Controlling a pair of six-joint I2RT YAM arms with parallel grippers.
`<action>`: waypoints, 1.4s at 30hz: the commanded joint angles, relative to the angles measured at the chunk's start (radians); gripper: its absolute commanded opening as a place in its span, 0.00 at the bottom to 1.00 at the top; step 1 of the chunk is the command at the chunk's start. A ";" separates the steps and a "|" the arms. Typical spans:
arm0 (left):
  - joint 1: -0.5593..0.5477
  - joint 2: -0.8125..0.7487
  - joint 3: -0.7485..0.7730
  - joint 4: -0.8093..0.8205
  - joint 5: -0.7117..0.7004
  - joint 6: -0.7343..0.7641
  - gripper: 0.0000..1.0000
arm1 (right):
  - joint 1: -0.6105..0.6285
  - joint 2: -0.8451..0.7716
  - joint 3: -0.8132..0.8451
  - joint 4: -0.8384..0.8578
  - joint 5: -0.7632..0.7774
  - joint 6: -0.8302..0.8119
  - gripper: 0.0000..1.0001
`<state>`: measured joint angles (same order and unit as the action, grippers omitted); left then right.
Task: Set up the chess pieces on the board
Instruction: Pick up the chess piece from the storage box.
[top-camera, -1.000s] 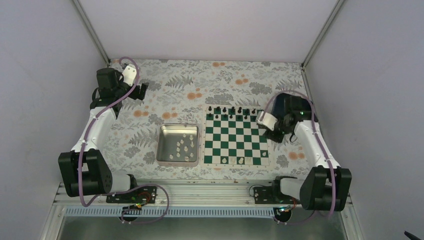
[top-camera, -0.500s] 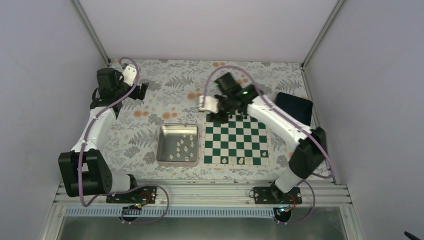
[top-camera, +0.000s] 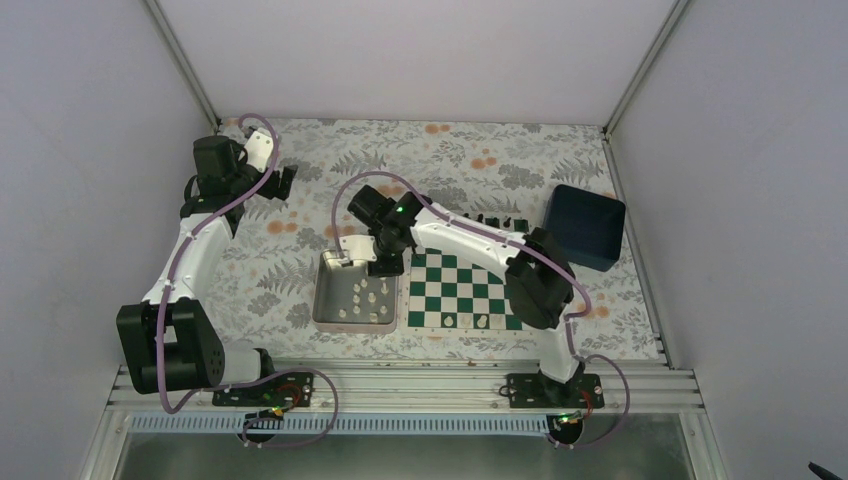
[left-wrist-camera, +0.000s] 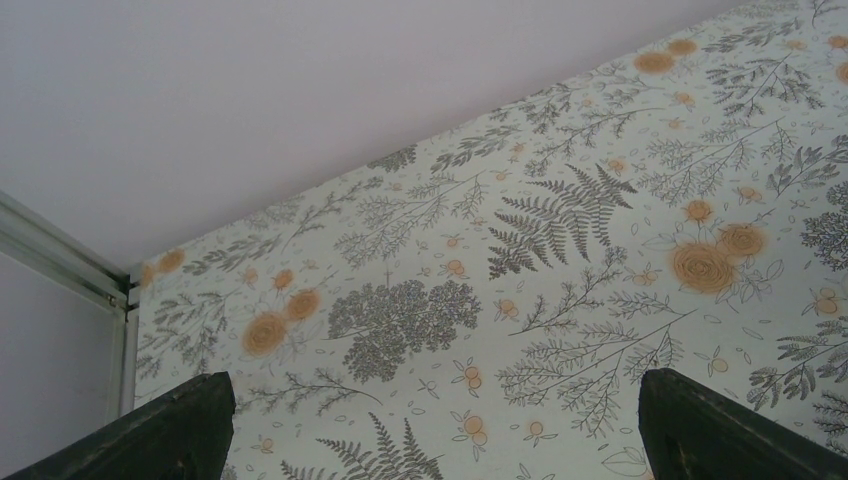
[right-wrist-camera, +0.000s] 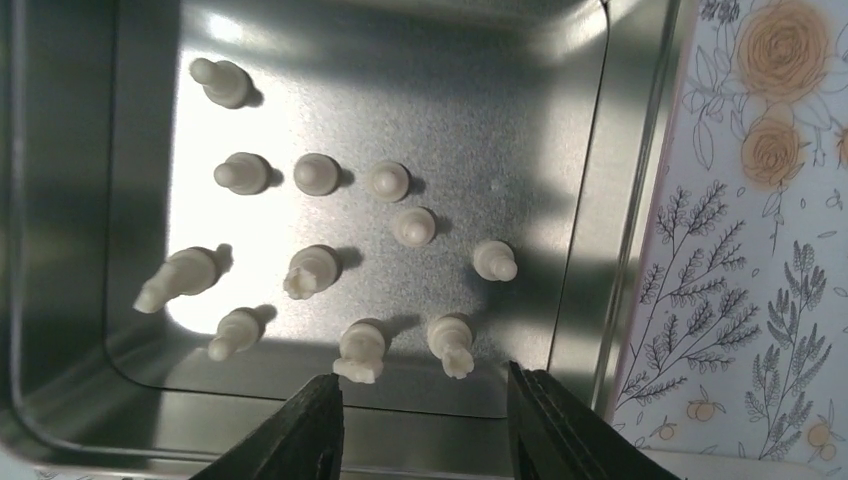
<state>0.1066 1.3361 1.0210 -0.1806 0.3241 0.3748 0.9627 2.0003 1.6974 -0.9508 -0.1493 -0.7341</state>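
Top view: right gripper (top-camera: 372, 266) had swung from the dark blue box (top-camera: 585, 228) across the board (top-camera: 470, 290) to the silver tray (top-camera: 322, 300), likely for another white piece; floral worktop (top-camera: 450, 160), pale walls (top-camera: 400, 60). Right wrist: jaws part-open, empty, above eleven cream chess pieces (right-wrist-camera: 310, 270). Left wrist: left gripper (left-wrist-camera: 435, 425) spread wide over bare cloth.

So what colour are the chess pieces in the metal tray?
Cream-white chess pieces, clearest in the right wrist view.
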 joint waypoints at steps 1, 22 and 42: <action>-0.002 -0.019 0.005 0.021 0.000 0.004 1.00 | 0.008 0.043 0.048 -0.007 0.078 0.030 0.41; -0.002 -0.016 0.004 0.022 0.008 0.004 1.00 | 0.008 0.107 -0.011 0.019 0.121 0.027 0.24; -0.002 -0.012 0.005 0.021 0.007 0.004 1.00 | 0.004 0.153 -0.021 0.054 0.119 0.011 0.25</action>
<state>0.1066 1.3361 1.0210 -0.1738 0.3244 0.3748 0.9627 2.1288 1.6810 -0.9119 -0.0349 -0.7128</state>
